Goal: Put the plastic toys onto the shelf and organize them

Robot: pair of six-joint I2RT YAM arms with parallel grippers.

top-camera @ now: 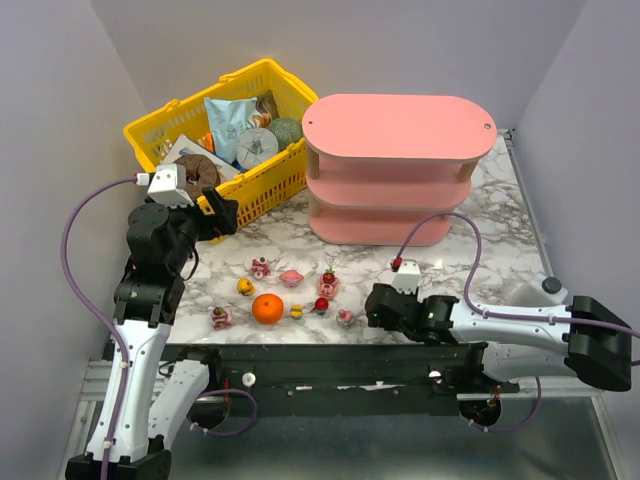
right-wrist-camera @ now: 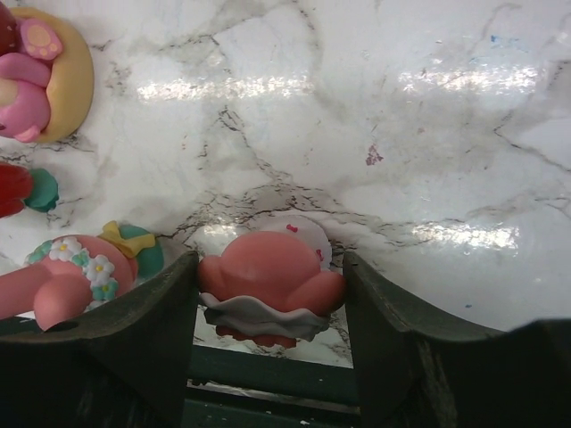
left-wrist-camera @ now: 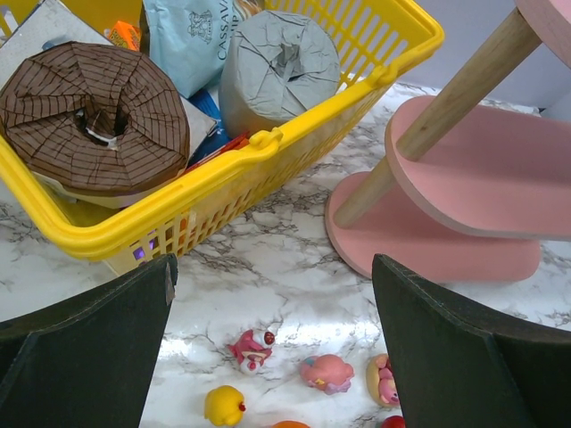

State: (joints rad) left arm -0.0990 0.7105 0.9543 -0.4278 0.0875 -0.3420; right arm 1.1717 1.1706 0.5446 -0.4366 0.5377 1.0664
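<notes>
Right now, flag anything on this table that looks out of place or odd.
One thing stands out: a plain orange ball sits among the plastic toys scattered loose on the marble table, far bigger than any of them. No toy is visible on the shelf. Nothing looks spilled or broken.

Yellow plastic mesh basket (top-camera: 265, 185) sat back-left on white marble worktop (top-camera: 500, 230), holding brown pleated ring-shaped pack (left-wrist-camera: 94, 116), grey wrapped roll (left-wrist-camera: 278, 67), pale blue bag (left-wrist-camera: 192, 40). Plain orange ball (top-camera: 267, 309) lay near front edge.
</notes>
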